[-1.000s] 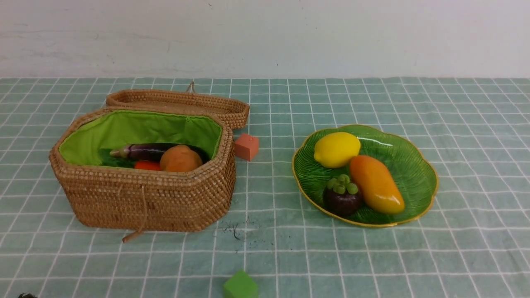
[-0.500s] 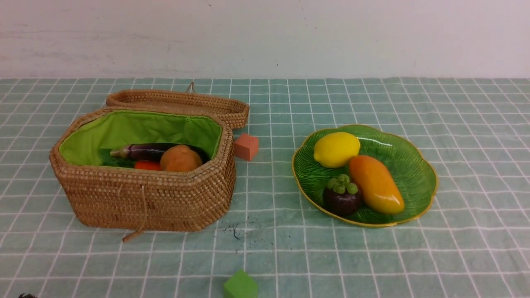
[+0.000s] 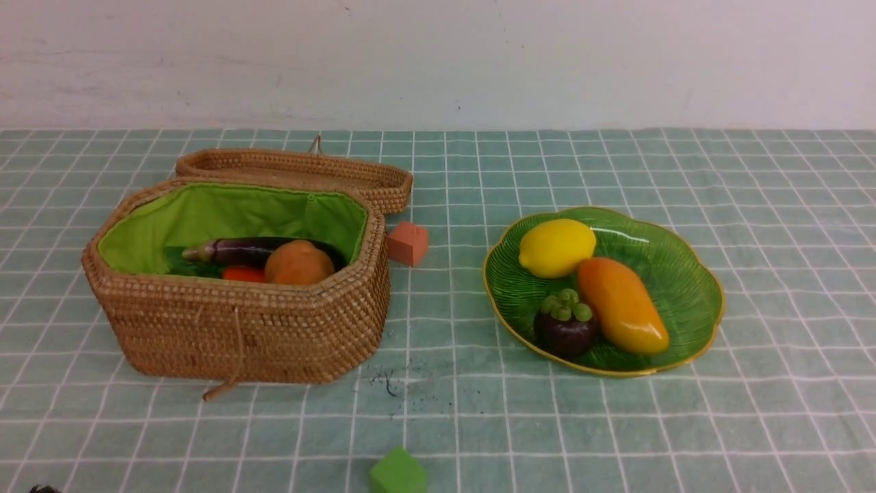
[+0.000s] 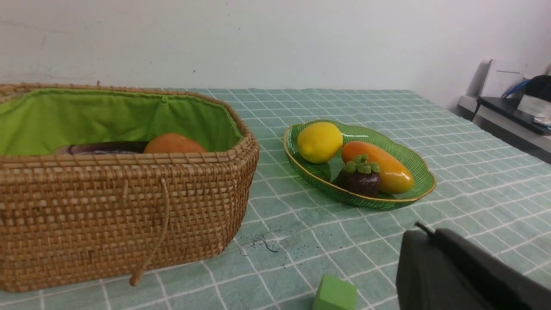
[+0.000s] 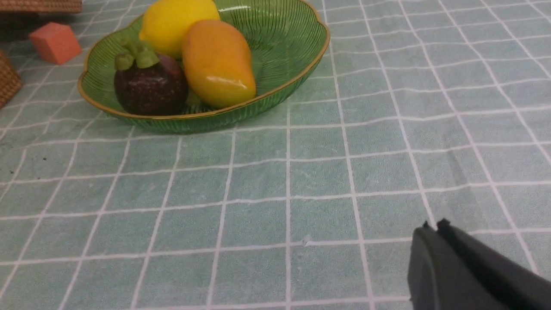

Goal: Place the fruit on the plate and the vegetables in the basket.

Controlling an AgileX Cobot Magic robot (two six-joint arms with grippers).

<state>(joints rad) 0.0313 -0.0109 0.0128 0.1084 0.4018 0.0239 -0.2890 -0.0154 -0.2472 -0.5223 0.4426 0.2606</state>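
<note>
Landmark: the basket (image 3: 239, 329), lid (image 3: 294, 171) flipped open and lying behind it. Inside, against the green lining: eggplant (image 3: 236, 250), potato (image 3: 298, 263) just in front of it and touching, a bit of carrot (image 3: 243, 274) beside the potato. Gourd can't be made out.

Plate (image 3: 691, 287) sits well to the right of the basket, apart from it. On it: lemon (image 3: 556, 247) at the far side, mango (image 3: 621, 305) lying diagonally and touching the lemon, mangosteen (image 3: 565, 325) at the near edge against the mango.

Red cube (image 3: 408, 242) sits just off the basket's far-right corner, near the lid. Green cube (image 3: 397, 472) is on the cloth in front of the basket, closer to the robot.

Left gripper (image 4: 424, 234) is clenched, empty, well above the cloth in front of the basket, near the green cube. Right gripper (image 5: 431, 228) is clenched too, nothing in it, over bare cloth on the plate's near side, far from the basket.
</note>
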